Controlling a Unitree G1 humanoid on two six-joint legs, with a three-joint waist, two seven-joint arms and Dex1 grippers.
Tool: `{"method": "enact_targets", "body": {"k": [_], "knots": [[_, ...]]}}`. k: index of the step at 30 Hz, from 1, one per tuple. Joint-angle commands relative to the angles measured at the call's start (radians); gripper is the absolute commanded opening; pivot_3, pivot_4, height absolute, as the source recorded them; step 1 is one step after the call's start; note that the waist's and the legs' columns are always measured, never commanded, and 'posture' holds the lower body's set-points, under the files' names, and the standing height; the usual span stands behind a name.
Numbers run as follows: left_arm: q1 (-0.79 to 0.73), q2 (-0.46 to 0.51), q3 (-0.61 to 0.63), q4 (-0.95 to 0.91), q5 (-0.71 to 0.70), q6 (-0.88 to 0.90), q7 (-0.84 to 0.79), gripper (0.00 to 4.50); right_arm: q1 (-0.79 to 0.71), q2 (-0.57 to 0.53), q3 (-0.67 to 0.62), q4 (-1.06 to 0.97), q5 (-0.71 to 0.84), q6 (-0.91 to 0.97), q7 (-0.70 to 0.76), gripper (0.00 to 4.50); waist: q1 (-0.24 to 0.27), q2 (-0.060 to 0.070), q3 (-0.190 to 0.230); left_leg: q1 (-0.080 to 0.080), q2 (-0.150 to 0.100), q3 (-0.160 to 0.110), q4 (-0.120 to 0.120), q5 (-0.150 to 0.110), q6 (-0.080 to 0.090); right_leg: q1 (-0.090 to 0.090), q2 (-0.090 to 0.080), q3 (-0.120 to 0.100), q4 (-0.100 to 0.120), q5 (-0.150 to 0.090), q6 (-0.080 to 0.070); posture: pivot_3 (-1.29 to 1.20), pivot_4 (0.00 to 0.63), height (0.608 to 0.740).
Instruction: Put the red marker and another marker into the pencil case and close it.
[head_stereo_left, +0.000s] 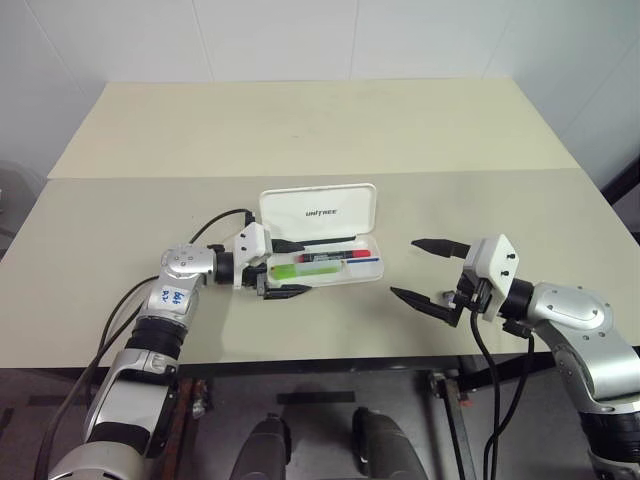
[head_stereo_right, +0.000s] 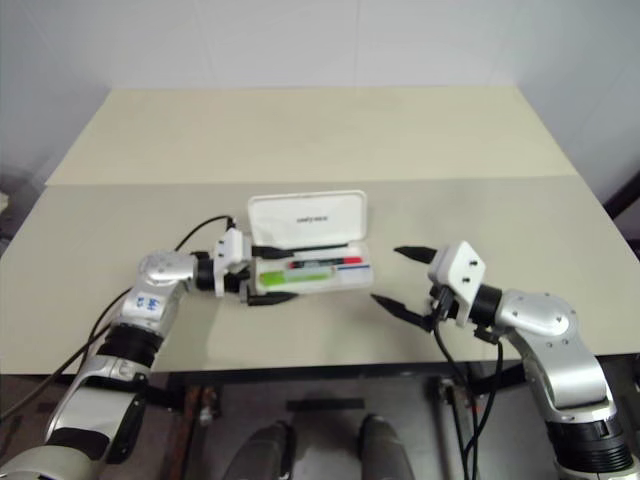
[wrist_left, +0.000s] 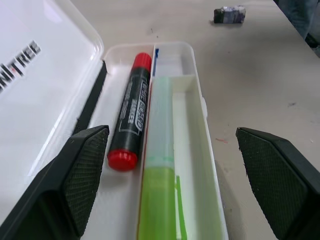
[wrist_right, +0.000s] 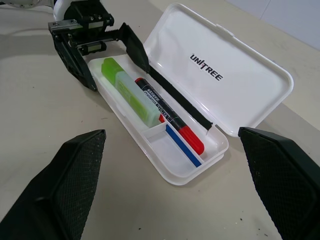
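Flat white plastic pencil case (head_stereo_left: 372, 269) with rounded corners lies open at centre of the head view, tray toward the near table edge, lid (head_stereo_left: 318, 211) standing up behind it with black UNITREE lettering facing the camera; long axis runs left-right across the frame. Short red marker (wrist_right: 167, 116), black barrel with red ends, lies inside the tray along the hinge side, long axis parallel to the case's; in the head view one red end points frame-right. Lime-green marker (wrist_right: 127, 90) lies just beside it on the front side, same axis, sitting toward the left end of the tray; both markers touch or nearly touch side by side. Thin blue line (wrist_right: 182, 145) shows at the tray's right end, next to a small divided compartment.

Left gripper (head_stereo_left: 289, 268) at the left end of the case, pointing frame-right along the case's long axis, black fingers spread wide, one finger behind the tray by the lid, one in front of the tray; holds nothing. Right gripper (head_stereo_left: 428, 272) right of centre, well apart from the case, pointing frame-left at it, fingers spread wide, empty. All on a beige tabletop (head_stereo_left: 300, 130); black cable (head_stereo_left: 215, 222) loops off the left wrist.
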Motion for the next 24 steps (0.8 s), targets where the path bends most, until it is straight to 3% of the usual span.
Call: {"method": "enact_targets", "body": {"k": [1,8,24], "knots": [[-0.005,0.012,-0.007,-0.032,-0.011,0.018,-0.036,4.32,-0.011,0.005,-0.004,-0.037,0.017,-0.003,-0.004,4.50,0.000,0.000,0.000,0.000,0.000,0.000,0.000,0.000,0.000,0.000,0.000,0.000,0.000,0.000,0.000,0.00,0.150,0.740],[0.011,0.030,-0.013,-0.077,-0.035,0.089,-0.109,4.32,-0.015,0.007,0.000,-0.039,0.018,-0.001,-0.007,4.50,-0.001,0.000,0.000,0.000,0.000,0.000,0.000,0.000,0.000,0.000,0.000,0.000,0.000,0.000,0.000,0.00,0.150,0.740],[0.020,0.039,0.011,-0.121,-0.065,0.058,-0.162,4.32,-0.018,0.012,0.009,-0.027,-0.011,0.009,-0.035,4.50,-0.001,0.000,0.000,0.000,0.000,0.000,0.000,0.000,0.000,0.000,0.000,0.000,0.000,0.000,0.000,0.00,0.150,0.740]]}}
